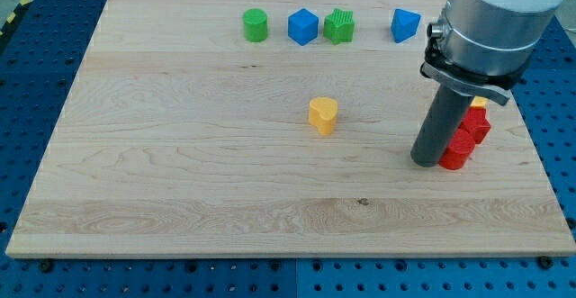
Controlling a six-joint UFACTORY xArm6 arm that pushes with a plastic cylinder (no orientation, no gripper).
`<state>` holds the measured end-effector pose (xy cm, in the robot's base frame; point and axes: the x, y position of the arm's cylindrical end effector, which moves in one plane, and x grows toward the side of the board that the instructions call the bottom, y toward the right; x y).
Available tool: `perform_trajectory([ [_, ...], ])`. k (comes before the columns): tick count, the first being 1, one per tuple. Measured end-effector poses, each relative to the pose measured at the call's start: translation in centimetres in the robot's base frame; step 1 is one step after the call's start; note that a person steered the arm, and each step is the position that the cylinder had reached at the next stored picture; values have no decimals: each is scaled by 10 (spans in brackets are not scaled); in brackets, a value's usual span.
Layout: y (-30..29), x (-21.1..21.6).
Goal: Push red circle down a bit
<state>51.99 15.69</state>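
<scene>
One red circle (455,158) (right edge near) — my tip (426,162) touching

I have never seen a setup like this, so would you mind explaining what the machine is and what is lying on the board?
This is one camera view, looking down at an angle on a wooden board over a blue perforated table. The grey cylinder at the view's right is the end of a robot arm. It has no gripper, only a dark rod that pushes things; my tip rests on the board just left of the red blocks, with something yellow partly hidden behind them. Nothing is held. Along the view's top stand a green cylinder, a blue cube, a green block and a blue block. A yellow heart sits mid-board.
</scene>
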Motion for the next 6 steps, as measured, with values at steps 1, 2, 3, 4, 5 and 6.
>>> perform_trajectory([
  [1, 0, 6],
  [2, -12, 0],
  [3, -13, -25],
  [4, -7, -30],
  [5, 8, -30],
  [6, 13, -22],
])
